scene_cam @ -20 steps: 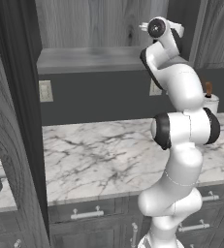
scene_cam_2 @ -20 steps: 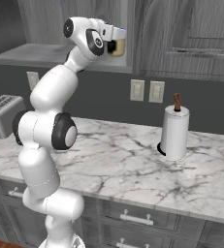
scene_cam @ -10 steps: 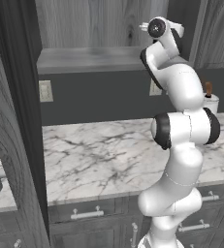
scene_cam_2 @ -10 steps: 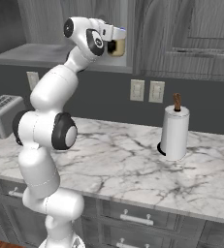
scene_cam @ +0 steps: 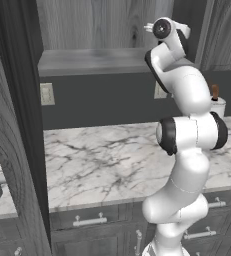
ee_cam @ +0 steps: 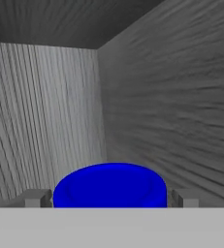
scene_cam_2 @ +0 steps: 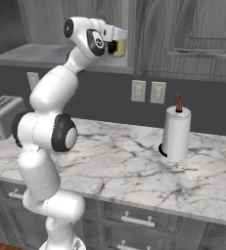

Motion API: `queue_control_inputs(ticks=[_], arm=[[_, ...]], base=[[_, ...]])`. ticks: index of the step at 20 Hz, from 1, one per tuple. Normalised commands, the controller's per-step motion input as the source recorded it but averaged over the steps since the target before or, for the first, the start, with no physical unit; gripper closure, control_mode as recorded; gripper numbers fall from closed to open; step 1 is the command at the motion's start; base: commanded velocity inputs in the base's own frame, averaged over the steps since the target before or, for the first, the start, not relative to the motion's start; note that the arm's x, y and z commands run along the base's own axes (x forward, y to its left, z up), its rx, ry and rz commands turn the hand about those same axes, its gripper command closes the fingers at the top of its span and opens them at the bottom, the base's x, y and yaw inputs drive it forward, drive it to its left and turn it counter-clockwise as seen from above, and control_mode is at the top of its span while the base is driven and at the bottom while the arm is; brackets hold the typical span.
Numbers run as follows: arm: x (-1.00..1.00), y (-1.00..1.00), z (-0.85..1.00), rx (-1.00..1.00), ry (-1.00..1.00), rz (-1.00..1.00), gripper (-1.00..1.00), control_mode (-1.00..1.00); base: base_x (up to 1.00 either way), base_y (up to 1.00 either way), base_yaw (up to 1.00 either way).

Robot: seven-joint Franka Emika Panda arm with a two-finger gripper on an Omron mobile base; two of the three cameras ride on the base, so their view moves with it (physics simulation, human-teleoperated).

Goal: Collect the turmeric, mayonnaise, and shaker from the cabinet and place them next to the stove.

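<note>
Claw [ee_cam: 111, 198] is up inside the cabinet [ee_cam: 157, 97], fingers on either side of the mayonnaise [scene_cam_2: 117, 47], pinching it near the shelf's back corner. We'd keep grip firm, draw straight out w/o tilting, then lower to tabletop [scene_cam_2: 129, 161].

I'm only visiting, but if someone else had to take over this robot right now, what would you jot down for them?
Hand: up inside the cabinet, a fingertip on each side of the mayonnaise, blue lid between them; whether it is squeezing yet, I cannot tell.
Done: nothing has visibly been set down on the marble counter.
Left: carry the mayonnaise to the stove, then get the turmeric and shaker.
</note>
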Motion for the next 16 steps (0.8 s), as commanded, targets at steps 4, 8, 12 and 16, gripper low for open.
queue_control_inputs(ticks=[4, 8, 12, 16], arm=[[-0.53, 0.00, 0.00, 0.00, -0.05, 0.00, 1.00, -1.00], [-0.89, 0.01, 0.00, 0.00, -0.05, 0.00, 1.00, -1.00], [-1.00, 0.24, 0.00, 0.00, -0.04, 0.00, 1.00, -1.00], [-1.00, 0.38, 0.00, 0.00, 0.00, 0.00, 1.00, -1.00]], base=[[0.00, 0.00, 0.00], [0.00, 0.00, 0.00], [0.00, 0.00, 0.00], [0.00, 0.00, 0.00]])
